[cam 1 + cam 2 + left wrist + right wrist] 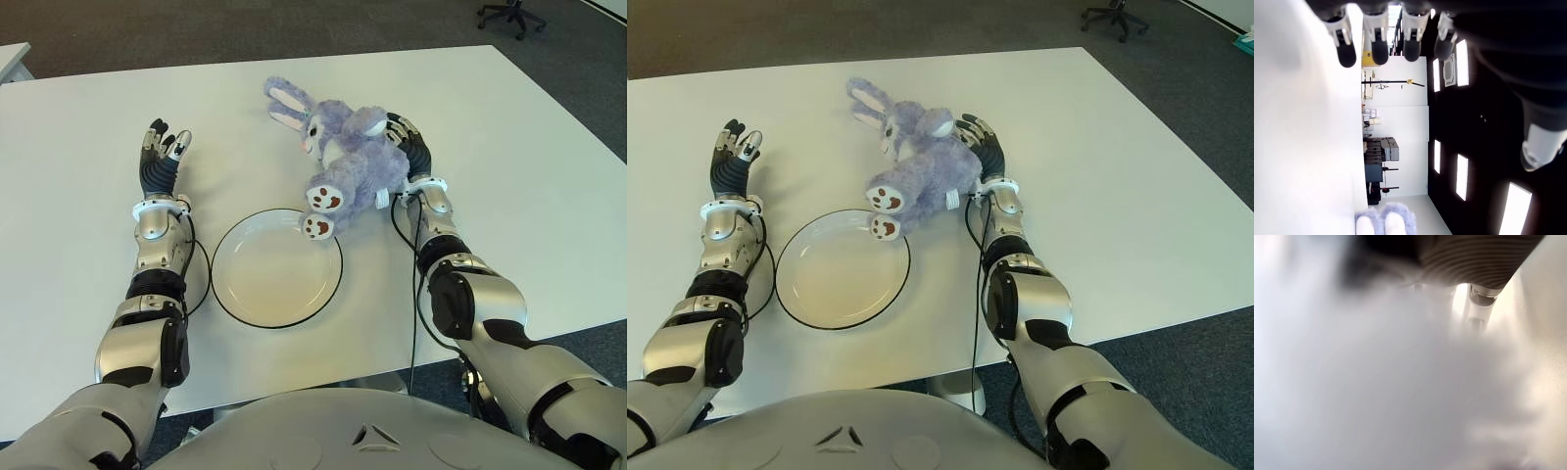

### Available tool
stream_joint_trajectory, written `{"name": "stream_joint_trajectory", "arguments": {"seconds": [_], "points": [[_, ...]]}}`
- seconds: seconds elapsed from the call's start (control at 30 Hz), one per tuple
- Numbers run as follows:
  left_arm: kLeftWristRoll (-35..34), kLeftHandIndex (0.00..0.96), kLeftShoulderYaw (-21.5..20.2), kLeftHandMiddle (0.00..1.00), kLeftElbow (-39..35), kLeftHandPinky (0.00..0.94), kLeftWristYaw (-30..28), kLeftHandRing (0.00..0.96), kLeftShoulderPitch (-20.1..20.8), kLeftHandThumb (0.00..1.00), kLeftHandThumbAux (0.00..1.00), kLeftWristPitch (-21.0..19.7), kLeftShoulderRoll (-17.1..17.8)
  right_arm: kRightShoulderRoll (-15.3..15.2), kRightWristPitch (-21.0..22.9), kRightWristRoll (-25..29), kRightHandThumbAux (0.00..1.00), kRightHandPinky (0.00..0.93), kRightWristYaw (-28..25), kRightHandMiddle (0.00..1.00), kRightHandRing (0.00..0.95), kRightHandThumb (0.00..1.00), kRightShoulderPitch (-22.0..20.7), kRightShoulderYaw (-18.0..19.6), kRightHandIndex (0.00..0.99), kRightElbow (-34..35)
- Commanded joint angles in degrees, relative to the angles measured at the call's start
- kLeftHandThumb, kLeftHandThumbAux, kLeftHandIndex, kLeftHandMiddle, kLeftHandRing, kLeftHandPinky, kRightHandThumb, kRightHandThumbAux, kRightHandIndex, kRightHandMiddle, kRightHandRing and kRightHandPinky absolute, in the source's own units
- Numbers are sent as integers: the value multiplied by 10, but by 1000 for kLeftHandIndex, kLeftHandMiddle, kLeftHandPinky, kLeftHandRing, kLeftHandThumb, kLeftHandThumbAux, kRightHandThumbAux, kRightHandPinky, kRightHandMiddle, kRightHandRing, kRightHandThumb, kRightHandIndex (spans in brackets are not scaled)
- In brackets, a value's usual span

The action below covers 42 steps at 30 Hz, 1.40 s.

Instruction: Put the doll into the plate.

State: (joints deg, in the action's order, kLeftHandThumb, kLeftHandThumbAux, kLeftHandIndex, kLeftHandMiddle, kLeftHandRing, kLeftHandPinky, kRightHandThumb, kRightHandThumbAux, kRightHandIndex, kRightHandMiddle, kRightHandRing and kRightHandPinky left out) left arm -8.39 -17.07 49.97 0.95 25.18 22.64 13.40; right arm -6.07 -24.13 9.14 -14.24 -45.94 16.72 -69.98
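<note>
- Purple plush doll point(345, 162) lies on the white surface point(78, 147) just behind the plate point(277, 266), one foot over its rim.
- Right robot hand point(407, 142) grips the doll's far side.
- Left robot hand point(163, 157), left of the plate, fingers spread, empty.

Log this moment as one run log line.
right hand: against doll, grasp unclear | doll: one foot over plate rim | left hand: open, idle, left of plate

Dolls: one, a purple plush rabbit point(351, 162) with two long ears and two brown-padded feet.
Plates: one, a white round plate point(277, 267) with a dark rim.
Hands: two, a left hand point(162, 157) and a right hand point(411, 147).
Tabletops: one white tabletop point(78, 147).
Office chairs: one, far off on the floor point(511, 14).
</note>
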Motion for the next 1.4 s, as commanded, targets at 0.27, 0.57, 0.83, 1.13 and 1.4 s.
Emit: {"name": "stream_joint_trajectory", "arguments": {"seconds": [0.27,0.57,0.83,1.13,1.4], "points": [[0,0,3,60,41,110,-3,83,-66,66,536,-17,-25,-7,23,3,732,280,7,216,237,433,44,4,176,-18],[3,0,5,61,41,107,-2,83,-67,65,528,-15,-25,-14,17,3,762,289,10,216,240,422,50,4,175,-14],[4,0,6,72,43,111,-3,90,-67,59,523,-13,-24,-25,12,2,771,292,8,215,244,400,58,4,174,-11],[3,0,6,65,42,97,-3,84,-67,58,534,-15,-24,-34,10,3,757,284,5,211,243,338,66,4,159,-6],[7,0,7,63,44,102,-2,80,-68,48,543,-16,-21,-46,7,-2,722,272,5,198,236,232,77,-2,139,0]]}}
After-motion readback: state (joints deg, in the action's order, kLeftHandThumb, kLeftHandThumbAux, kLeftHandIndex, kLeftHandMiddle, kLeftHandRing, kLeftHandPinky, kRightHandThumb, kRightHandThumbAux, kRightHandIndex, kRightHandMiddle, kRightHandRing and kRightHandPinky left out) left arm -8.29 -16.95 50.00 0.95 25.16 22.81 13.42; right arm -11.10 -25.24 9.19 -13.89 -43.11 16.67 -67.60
